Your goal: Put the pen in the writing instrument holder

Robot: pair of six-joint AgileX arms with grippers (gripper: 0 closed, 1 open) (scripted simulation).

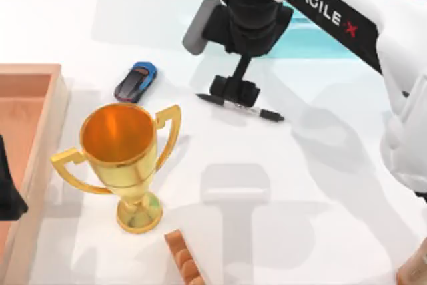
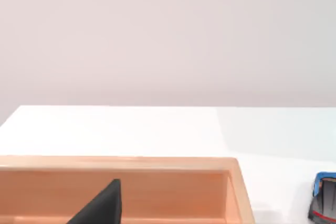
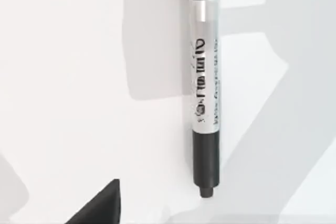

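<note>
Orange-brown and bumpy, a small ridged piece (image 1: 183,258) sits at the near edge of the white tabletop (image 1: 300,185). I cannot tell what it is.

Just past it stands a shiny gold trophy cup with two handles (image 1: 123,158), upright. Beside it, along the left side, lies a flat light-wood tray with raised walls (image 1: 47,131). The left end effector (image 1: 8,191) hangs parked over that tray, out of the way. I cannot tell if it is spread or pressed together.

Farther back rests a little blue and black toy car (image 1: 135,82). It is near the trophy and apart from the pen.

To the right of the car and slightly nearer lies the slim white-grey pen with black ends and small black print (image 1: 263,113). It is flat on the tabletop, out in the open. The right end effector (image 1: 233,90) points straight down over the pen's middle, I think so it can take hold there and keep the pen level. I cannot tell if it is spread, pressed together or pinching the pen.

No pen holder is plain to me, so the job looks barely begun.
</note>
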